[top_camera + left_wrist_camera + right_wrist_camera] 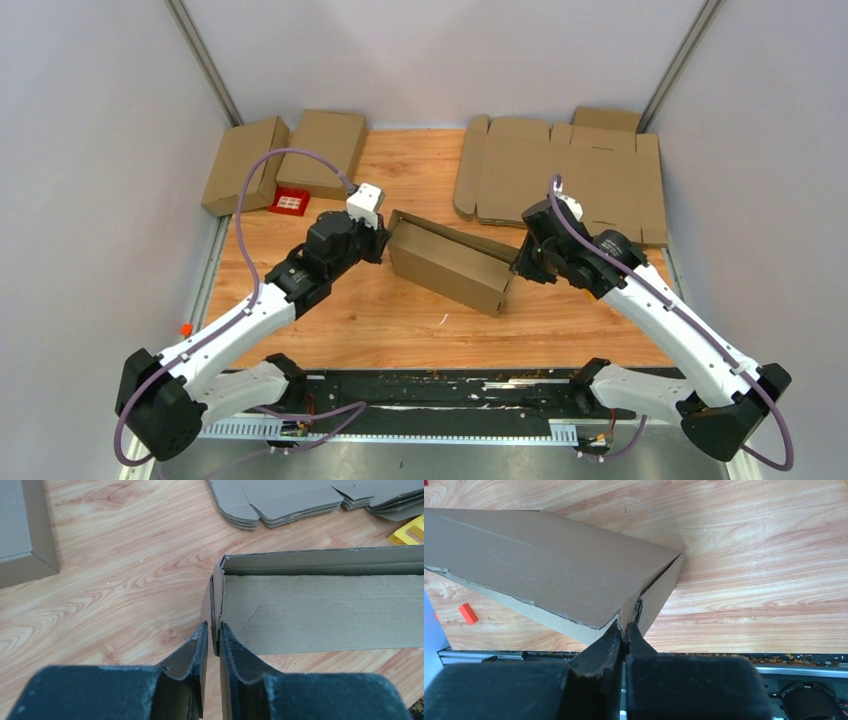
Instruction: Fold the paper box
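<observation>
Left tool [211, 636] and right tool [624, 630] pinch the box [450, 265], one at each end.
Each is clamped on an end wall, mid tabletop [400, 320]. You can guess the box is light, thin and bendy, so hold it near corners. Open room is on the near side; flat card [560, 175] lies close behind.

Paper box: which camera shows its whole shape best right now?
Top external: the whole paper box shows, end to end. Left wrist shows only one open end, its wall pinched by the left gripper. Right wrist shows only the other end's corner, pinched by the right gripper.
</observation>
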`<state>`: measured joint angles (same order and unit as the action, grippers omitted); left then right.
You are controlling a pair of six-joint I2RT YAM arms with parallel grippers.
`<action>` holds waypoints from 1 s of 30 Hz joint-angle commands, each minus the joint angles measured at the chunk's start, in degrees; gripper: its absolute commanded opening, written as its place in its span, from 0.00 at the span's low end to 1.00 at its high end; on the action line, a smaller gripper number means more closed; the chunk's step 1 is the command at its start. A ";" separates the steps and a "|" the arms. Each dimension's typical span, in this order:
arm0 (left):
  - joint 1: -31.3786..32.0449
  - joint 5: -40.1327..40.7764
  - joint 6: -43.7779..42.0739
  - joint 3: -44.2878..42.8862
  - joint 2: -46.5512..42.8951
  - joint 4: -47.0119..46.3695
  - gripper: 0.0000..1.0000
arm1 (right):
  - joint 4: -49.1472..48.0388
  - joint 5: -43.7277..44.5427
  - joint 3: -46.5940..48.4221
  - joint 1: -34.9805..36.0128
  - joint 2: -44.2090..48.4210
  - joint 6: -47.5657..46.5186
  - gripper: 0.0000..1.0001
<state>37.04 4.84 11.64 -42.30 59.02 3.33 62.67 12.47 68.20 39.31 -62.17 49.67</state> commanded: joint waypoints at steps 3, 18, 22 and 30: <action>-0.14 0.85 1.10 0.91 -2.08 1.61 0.26 | 0.08 4.90 -1.90 1.09 0.17 0.84 0.00; -0.28 0.69 3.02 -0.60 -3.62 0.85 0.49 | 1.65 9.52 -1.22 4.09 -1.17 0.68 0.00; -0.20 0.26 3.36 -1.18 -6.24 4.22 0.52 | 1.49 9.70 -0.40 4.15 -1.24 0.30 0.00; 0.47 -5.42 9.01 -0.82 -15.58 10.38 0.34 | 0.93 9.75 0.50 4.22 -1.43 -1.06 0.00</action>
<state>36.99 5.15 16.60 -41.63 46.17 11.62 62.19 20.56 67.79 43.11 -62.87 50.41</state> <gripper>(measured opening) 0.430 0.022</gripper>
